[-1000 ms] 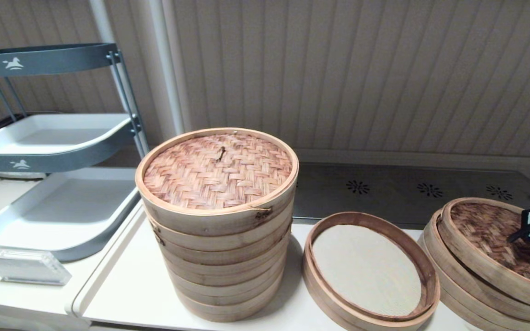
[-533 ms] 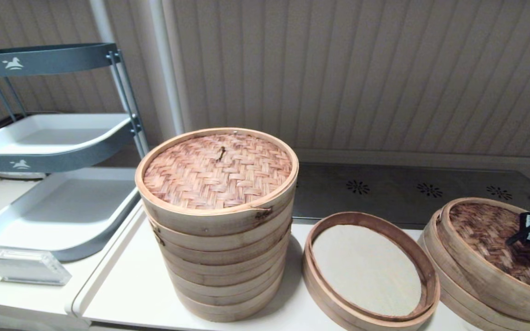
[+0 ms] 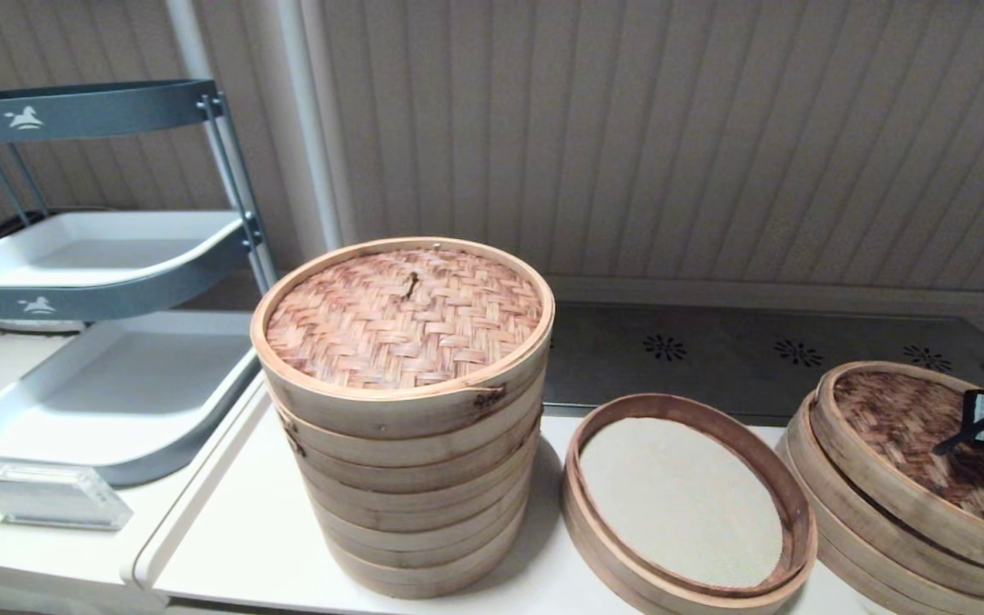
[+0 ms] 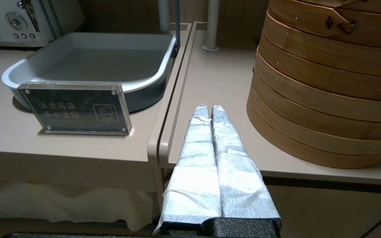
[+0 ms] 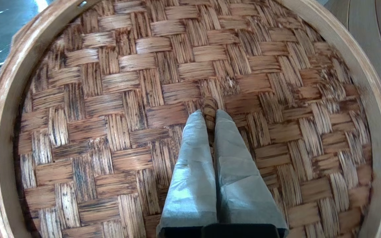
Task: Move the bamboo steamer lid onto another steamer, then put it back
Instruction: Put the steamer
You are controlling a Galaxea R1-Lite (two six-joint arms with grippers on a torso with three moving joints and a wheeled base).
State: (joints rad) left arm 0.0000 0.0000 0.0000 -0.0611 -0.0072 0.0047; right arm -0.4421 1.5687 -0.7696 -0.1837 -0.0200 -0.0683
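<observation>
The bamboo steamer lid [image 3: 902, 418] [image 5: 111, 115], dark brown woven with a pale hoop, hangs tilted over the steamer base [image 3: 834, 538] at the far right. A dark gap shows under its near-left edge. My right gripper [image 3: 943, 447] [image 5: 209, 114] is shut on the lid's small knot handle [image 5: 209, 105] at the centre. Another steamer [image 3: 795, 521], shallow with a beige mesh floor, stands uncovered just left of it. My left gripper [image 4: 207, 107] is shut with nothing in it, low by the table's front edge beside the tall steamer.
A tall many-tiered steamer [image 3: 407, 444] with a reddish woven lid stands mid-table. A grey tiered tray rack [image 3: 108, 376] and an acrylic sign [image 3: 39, 495] [image 4: 74, 107] are at the left. A dark panel [image 3: 714, 359] runs along the back.
The dark lid is still slightly off its base, held by the right gripper, with a gap under its edge. The left arm has not moved.
</observation>
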